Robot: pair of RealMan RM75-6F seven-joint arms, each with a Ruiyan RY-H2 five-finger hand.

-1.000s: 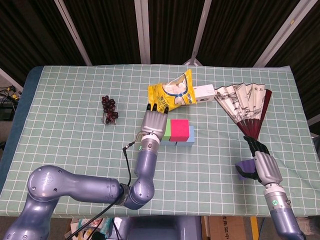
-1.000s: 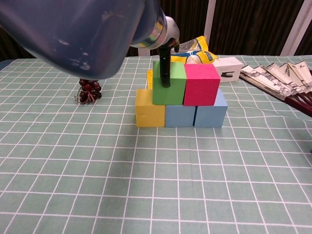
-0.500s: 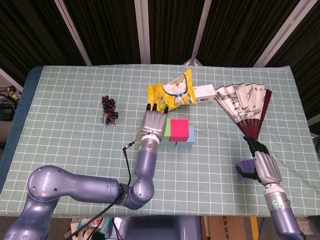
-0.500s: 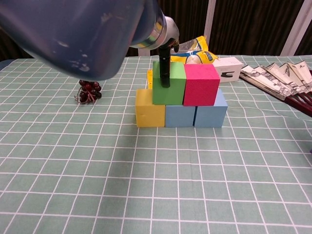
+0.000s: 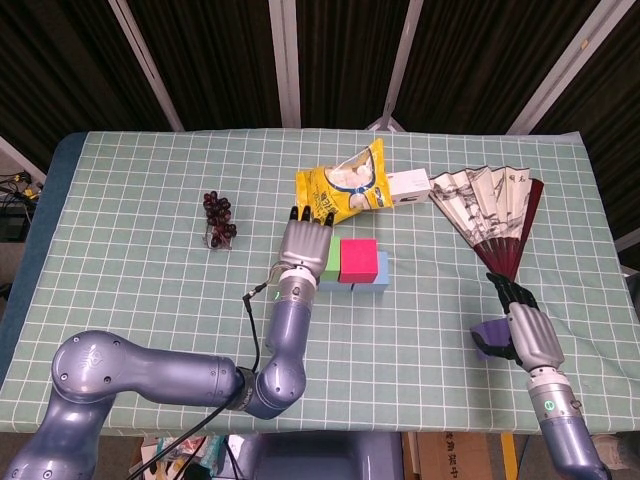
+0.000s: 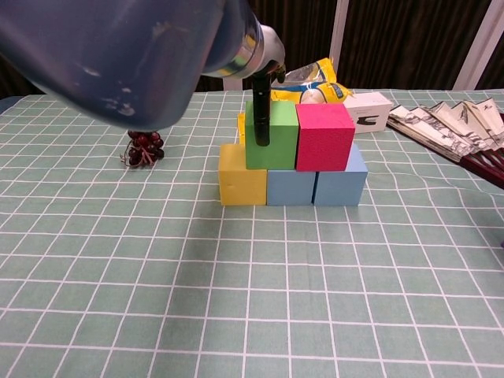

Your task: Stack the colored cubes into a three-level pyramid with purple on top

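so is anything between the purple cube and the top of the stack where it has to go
Yes. The left hand rests on the green cube, so it covers part of the second level. The right hand holds the purple cube at the table's near right. The pink cube has nothing on it.

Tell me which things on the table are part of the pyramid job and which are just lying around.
Job:
yellow cube
two blue cubes
green cube, with the left robot hand on it
pink cube
purple cube, in the right robot hand

Lying about:
grapes
snack bag
white box
paper fan
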